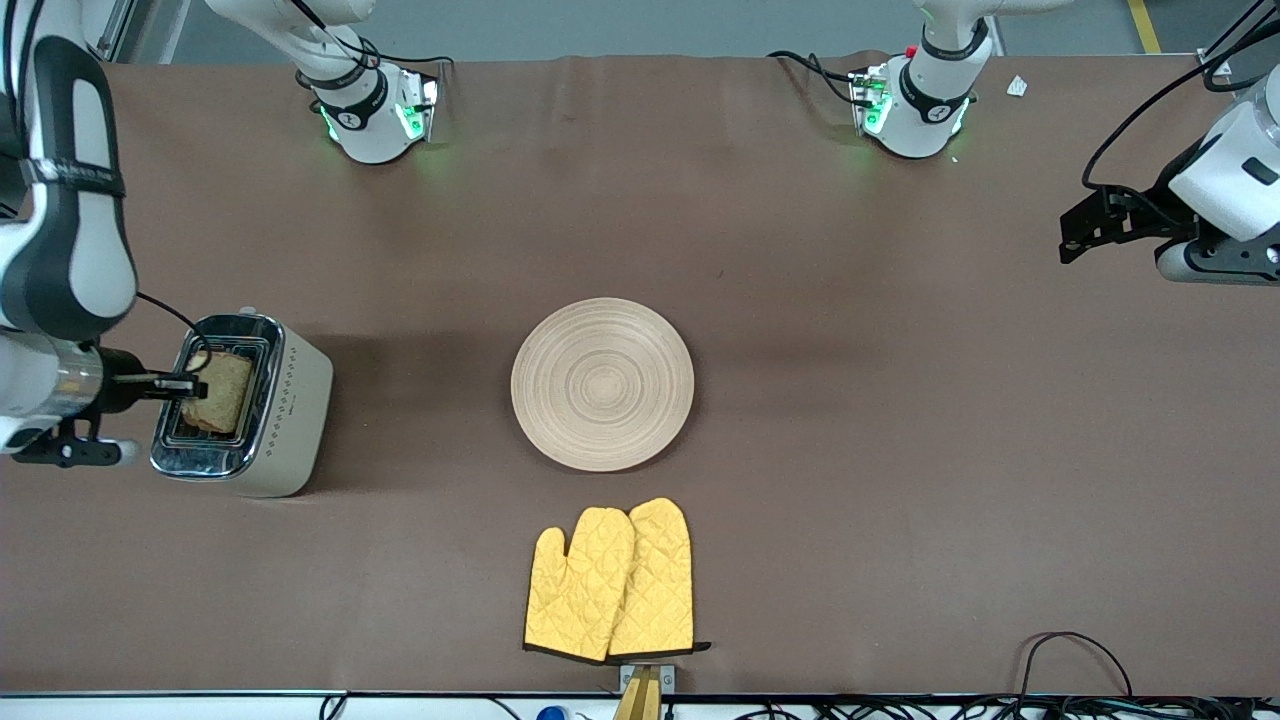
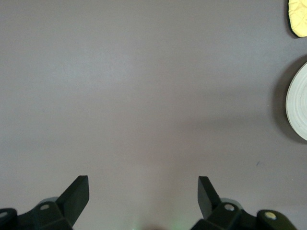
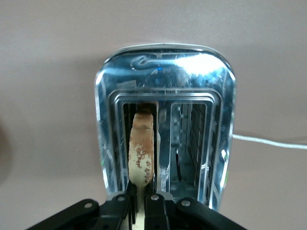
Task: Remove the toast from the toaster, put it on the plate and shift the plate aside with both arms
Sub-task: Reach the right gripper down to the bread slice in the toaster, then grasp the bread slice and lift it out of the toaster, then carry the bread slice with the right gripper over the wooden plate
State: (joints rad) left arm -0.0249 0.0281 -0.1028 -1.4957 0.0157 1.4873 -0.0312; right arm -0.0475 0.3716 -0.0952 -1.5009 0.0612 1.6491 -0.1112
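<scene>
Firmly between right jaws, toast (image 3: 142, 153).

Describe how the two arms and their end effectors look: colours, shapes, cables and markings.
Both arms have glossy white rounded shells with dark grey bands at the joints. The two round white bases glow green and carry a small dark emblem. Thin black cables trail along each arm. The right end effector is black behind a metallic silver wrist. The left end effector is matt black, with angular wedge-shaped fingers.
</scene>
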